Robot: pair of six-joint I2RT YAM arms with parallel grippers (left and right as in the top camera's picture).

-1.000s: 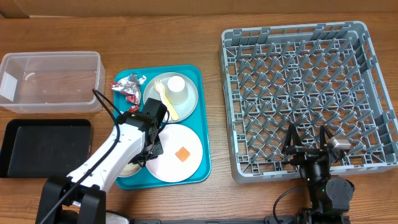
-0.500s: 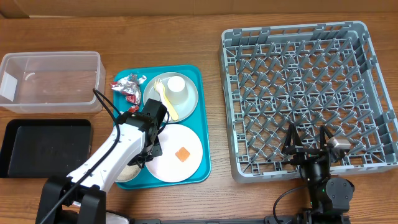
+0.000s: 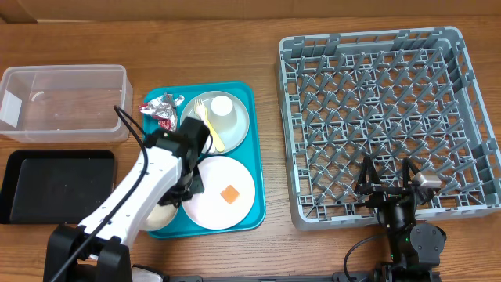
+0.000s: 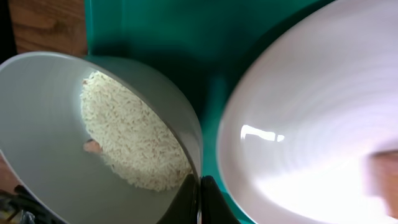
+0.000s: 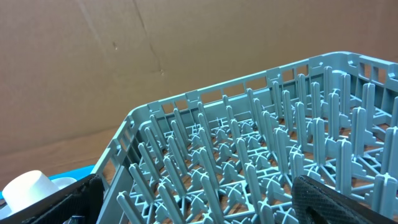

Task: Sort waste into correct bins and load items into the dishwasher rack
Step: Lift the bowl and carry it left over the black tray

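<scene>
Because the rice must come out before the bowl can be racked, my left gripper [image 4: 199, 190] pinches the thin rim of the round white bowl [image 4: 50, 124]. Its two tips are pressed nearly together on that edge. The loose white rice grains [image 4: 134, 146] lie heaped against the bowl's wall with a small pinkish scrap among them. I judge a rim hold suits tipping them into a bin.

Just beside the bowl sits the round pale pink plate [image 3: 227, 176], carrying the small orange food cube [image 3: 229, 194]. The plate rests on the flat teal tray [image 3: 254, 157], the bowl is held just above it. Farther along the tray, the round grey-green plate [image 3: 235, 129] holds the small white cup [image 3: 222, 110] and pale yellow plastic cutlery [image 3: 210, 129], with the crinkled red-and-silver foil wrappers [image 3: 160, 108] alongside.

The clear plastic rectangular tub [image 3: 63, 102] and the shallow black rectangular tray [image 3: 59, 184] wait off the tray's other side. My right gripper [image 3: 385, 182] is spread wide and holds nothing at the near edge of the large square grey plastic grid crate [image 3: 383, 110], whose pegs bear no dishes.

All of it stands on a brown wooden tabletop [image 3: 266, 39], with a plain cardboard wall [image 5: 93, 74] behind.
</scene>
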